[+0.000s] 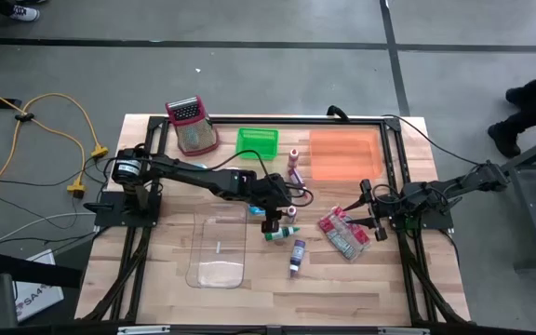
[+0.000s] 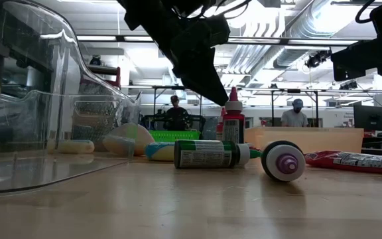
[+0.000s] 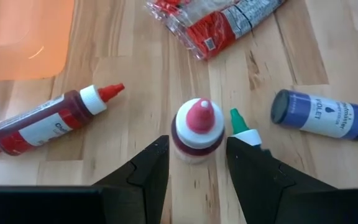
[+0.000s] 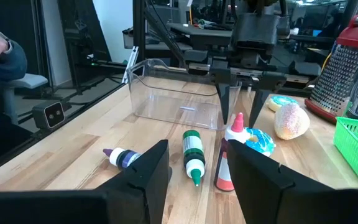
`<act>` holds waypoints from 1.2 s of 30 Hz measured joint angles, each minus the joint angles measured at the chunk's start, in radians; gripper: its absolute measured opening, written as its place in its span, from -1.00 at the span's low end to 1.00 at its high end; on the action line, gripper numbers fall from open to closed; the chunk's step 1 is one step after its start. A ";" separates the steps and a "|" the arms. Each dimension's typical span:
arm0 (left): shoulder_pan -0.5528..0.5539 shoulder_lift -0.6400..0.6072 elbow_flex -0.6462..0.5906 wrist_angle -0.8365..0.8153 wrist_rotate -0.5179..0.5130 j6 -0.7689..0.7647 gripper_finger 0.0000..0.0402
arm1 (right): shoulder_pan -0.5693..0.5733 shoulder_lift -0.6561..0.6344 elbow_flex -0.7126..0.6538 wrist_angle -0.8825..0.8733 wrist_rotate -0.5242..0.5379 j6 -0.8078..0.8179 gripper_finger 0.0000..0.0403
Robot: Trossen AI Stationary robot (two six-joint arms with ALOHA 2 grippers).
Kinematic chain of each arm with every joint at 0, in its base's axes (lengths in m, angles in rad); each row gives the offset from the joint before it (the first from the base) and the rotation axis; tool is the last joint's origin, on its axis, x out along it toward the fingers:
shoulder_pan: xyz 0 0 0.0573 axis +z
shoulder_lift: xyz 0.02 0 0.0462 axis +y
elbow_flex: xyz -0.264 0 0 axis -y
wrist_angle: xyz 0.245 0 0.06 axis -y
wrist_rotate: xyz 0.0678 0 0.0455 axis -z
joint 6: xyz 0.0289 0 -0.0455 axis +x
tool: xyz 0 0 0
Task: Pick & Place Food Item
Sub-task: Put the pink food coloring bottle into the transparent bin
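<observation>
The left end effector (image 3: 194, 165) hung over an upright red-capped bottle (image 3: 196, 130) near the middle of the desk (image 3: 166, 68), its fingers parted to either side of the bottle and seemingly clear of it. The small plastic bottle looked light, stiff and smooth, its cone cap a poor hold; the cylindrical body below the cap seemed the place to grip. The right end effector (image 4: 194, 171) waited open right of the desk's middle.

a grey concrete floor (image 1: 277, 23) crossed by dark lines surrounded the wooden table (image 1: 170, 288). yellow cables (image 1: 59, 121) trailed across it. beyond, ceiling ducts (image 2: 310, 26), strip lights and two people at benches (image 2: 297, 114) filled the workshop.
</observation>
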 joint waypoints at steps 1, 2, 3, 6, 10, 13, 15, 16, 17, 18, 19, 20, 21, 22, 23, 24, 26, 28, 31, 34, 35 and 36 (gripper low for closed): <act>0.000 0.000 0.000 0.000 0.000 0.000 -0.23 | 0.000 0.000 0.000 0.000 0.000 0.000 -0.24; 0.000 0.000 0.000 0.000 0.000 0.000 -0.23 | 0.000 0.000 0.000 0.000 0.000 0.000 -0.24; 0.000 0.004 0.000 0.002 -0.001 0.000 -0.23 | 0.000 0.000 0.000 0.000 0.000 0.000 -0.24; 0.001 0.016 -0.001 0.003 -0.001 0.000 -0.23 | 0.000 0.000 0.000 0.000 0.000 0.000 -0.24; 0.001 0.032 -0.001 0.030 0.009 0.002 -0.23 | 0.000 0.000 0.000 0.000 0.000 0.000 -0.24; 0.001 0.032 0.000 0.057 0.013 0.011 -0.23 | 0.000 0.000 0.000 0.000 0.000 0.000 -0.24; 0.001 0.032 0.000 0.058 0.014 0.020 -0.23 | 0.000 0.001 0.000 0.000 0.000 0.000 -0.24; 0.001 0.032 0.000 0.060 0.014 0.020 -0.23 | 0.000 0.002 0.000 -0.001 0.000 0.000 -0.24; 0.001 0.032 0.000 0.064 0.014 0.020 -0.23 | 0.000 0.002 0.000 -0.001 0.000 0.000 -0.24; 0.001 0.032 0.000 0.066 0.015 0.019 -0.23 | 0.000 0.003 0.000 0.001 0.000 0.000 -0.24; 0.001 0.032 0.000 0.067 0.015 0.019 -0.23 | 0.000 0.003 0.000 -0.001 0.000 0.000 -0.24; 0.001 0.032 0.000 0.067 0.015 0.019 -0.23 | 0.000 0.003 0.000 -0.002 0.000 0.000 -0.24; 0.001 0.032 0.000 0.067 0.015 0.019 -0.23 | 0.000 0.003 0.000 0.000 0.000 0.000 -0.24; 0.001 0.032 0.000 0.071 0.015 0.020 -0.23 | 0.000 0.003 0.000 0.000 0.000 0.000 -0.24; 0.001 0.032 0.000 0.078 0.016 0.023 -0.23 | 0.000 0.003 0.000 0.000 -0.001 0.000 -0.24; 0.001 0.032 0.000 0.083 0.016 0.026 -0.23 | 0.000 0.003 0.000 0.000 0.000 0.000 -0.24; 0.000 0.032 0.000 0.086 0.016 0.027 -0.23 | 0.000 0.003 0.000 0.000 -0.001 0.000 -0.24; 0.000 0.032 0.000 0.091 0.016 0.031 -0.23 | 0.000 0.003 0.000 0.000 0.000 0.000 -0.24; 0.000 0.043 0.000 0.105 0.016 0.031 -0.23 | 0.000 0.003 0.000 0.000 0.000 0.000 -0.24; 0.001 0.062 -0.002 0.117 0.034 0.030 -0.23 | 0.000 0.003 0.000 0.000 0.000 0.000 -0.24; 0.001 0.069 -0.001 0.141 0.040 0.030 -0.23 | 0.000 0.003 0.000 0.000 -0.001 0.000 -0.24; 0.001 0.072 -0.001 0.142 0.045 0.029 -0.23 | 0.000 0.003 0.000 -0.001 0.000 0.000 -0.24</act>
